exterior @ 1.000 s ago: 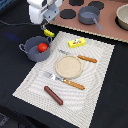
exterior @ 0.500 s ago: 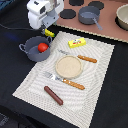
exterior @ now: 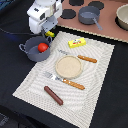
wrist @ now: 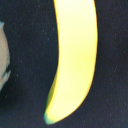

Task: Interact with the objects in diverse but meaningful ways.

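My gripper (exterior: 48,31) hangs low over the yellow banana (exterior: 50,34), of which only an end shows under the white hand, right beside the grey two-handled pot (exterior: 30,54). The wrist view is filled by the banana (wrist: 75,55) on a dark surface; no fingers show there, but the jaws are open. The red tomato (exterior: 43,47) lies in the pot. The yellow packet (exterior: 77,43) and brown sausage (exterior: 53,95) lie on the striped mat (exterior: 100,85). The grey long-handled saucepan (exterior: 88,15) stands at the back.
A round tan plate (exterior: 68,66) sits mid-mat with an orange-handled knife (exterior: 87,59) behind it and a fork (exterior: 65,81) in front. Dark burner discs (exterior: 70,13) and a pale bowl (exterior: 123,17) are at the back.
The white hand has come down, closer over the banana. Nothing else has moved.
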Robot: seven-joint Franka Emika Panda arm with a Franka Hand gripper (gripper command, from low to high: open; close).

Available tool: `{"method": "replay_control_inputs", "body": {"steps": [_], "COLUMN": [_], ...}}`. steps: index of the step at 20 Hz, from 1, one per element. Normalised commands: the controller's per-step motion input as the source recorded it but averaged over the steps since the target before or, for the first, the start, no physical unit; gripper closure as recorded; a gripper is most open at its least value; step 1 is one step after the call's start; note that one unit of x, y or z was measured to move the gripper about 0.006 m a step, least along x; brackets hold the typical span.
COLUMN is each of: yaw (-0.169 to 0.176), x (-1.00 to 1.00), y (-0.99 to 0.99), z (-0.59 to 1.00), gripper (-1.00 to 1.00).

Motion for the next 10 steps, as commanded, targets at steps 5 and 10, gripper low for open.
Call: {"method": "replay_control_inputs", "body": {"steps": [5,10], "yaw": [0.000,0.000], "x": [-0.23,-0.23], "y": [0.06,0.05], "z": [-0.25,-0.29], "gripper": [1.00,1.00]}}
